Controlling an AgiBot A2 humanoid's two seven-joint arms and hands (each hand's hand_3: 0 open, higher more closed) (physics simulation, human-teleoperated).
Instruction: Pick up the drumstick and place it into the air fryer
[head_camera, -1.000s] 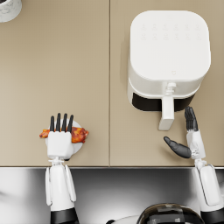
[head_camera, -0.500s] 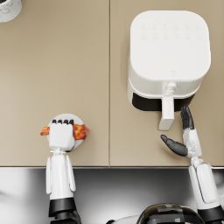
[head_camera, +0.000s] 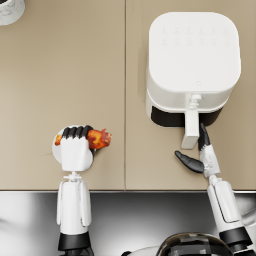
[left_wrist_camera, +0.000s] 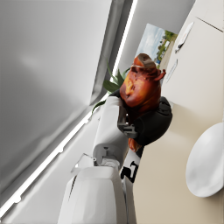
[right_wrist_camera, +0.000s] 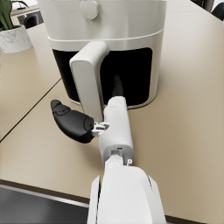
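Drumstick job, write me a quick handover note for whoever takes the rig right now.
Left hand: grips the drumstick, over the white plate on the left of the counter.
Right hand: holds nothing, thumb spread, fingers beside the air fryer handle.
Air fryer: on the right of the counter.
Done: drumstick grasped.
Left: carry it across and place it into the air fryer.
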